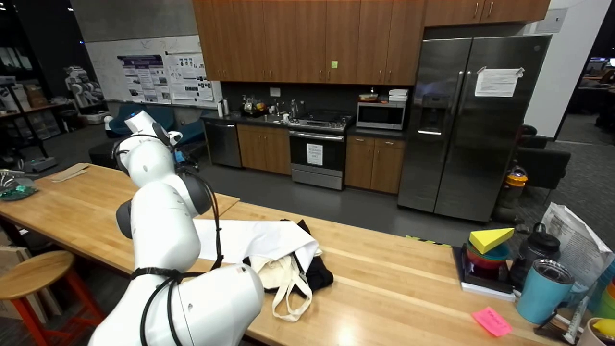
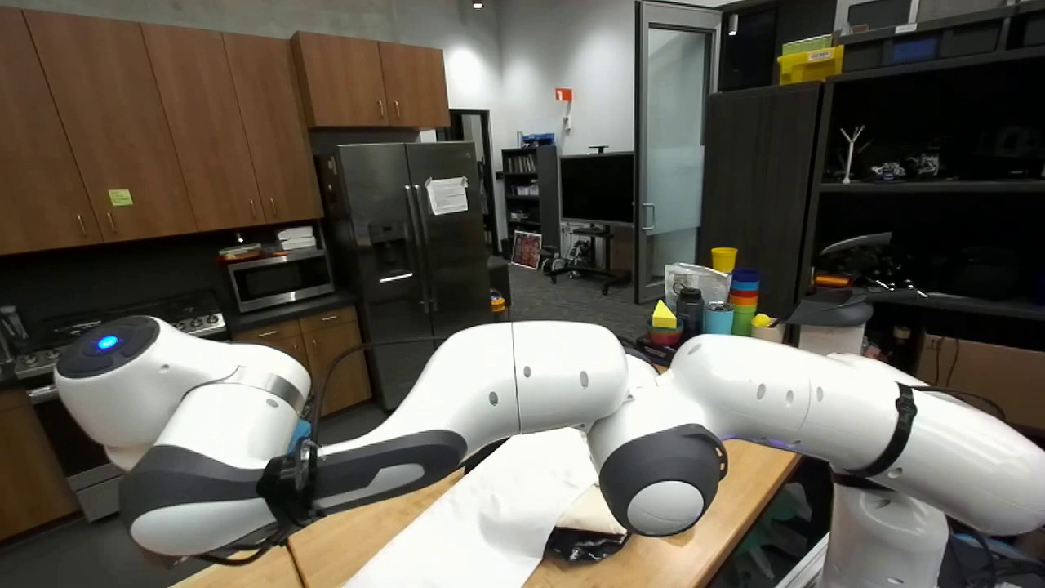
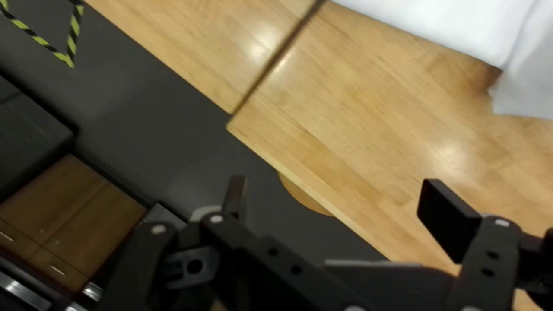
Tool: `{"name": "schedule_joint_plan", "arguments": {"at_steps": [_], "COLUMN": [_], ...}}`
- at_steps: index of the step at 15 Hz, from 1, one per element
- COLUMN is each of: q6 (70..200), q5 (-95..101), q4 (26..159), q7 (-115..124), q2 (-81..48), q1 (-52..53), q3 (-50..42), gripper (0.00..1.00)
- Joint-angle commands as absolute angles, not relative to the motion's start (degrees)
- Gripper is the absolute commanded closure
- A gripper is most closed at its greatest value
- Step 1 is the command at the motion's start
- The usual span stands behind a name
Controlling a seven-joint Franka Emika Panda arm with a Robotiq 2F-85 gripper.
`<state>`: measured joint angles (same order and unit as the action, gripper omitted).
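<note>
- Gripper (image 3: 341,201) stood spread wide with nothing in its grasp, framing the edge of the table (image 3: 367,129) in the wrist view.
- White cloth (image 3: 453,21) lay far right there, well apart, partly covering a cream bag (image 1: 274,271) and black fabric (image 1: 319,274).
- Pinching one loose corner lightly, from low down, seemed wisest.
- Room to move lay left, over the floor (image 3: 138,103); the table's edge wanted clearance.

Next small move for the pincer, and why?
I'd probably ease the open pincer over the table, toward the white sheet: its fingers hold nothing, and the wrist view shows floor and table edge between them, with the white sheet off at top right.
</note>
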<state>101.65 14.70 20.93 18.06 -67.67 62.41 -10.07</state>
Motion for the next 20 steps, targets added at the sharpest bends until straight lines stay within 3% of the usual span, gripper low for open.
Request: {"name": "schedule_joint_plan", "arguments": {"at_steps": [1,9,20], "q6": [92.14,73.38,42.96], "q5": [17.00,22.54,22.95], "q4": [22.14,20.08,19.54], "q7": [19.75,21.43,33.85], "q2": [-65.41,-67.81,-69.71], "q1": [59.62,49.68,44.31], "q3": [-12.28,-16.12,-16.32], "gripper": [0.00,0.00,0.00]}}
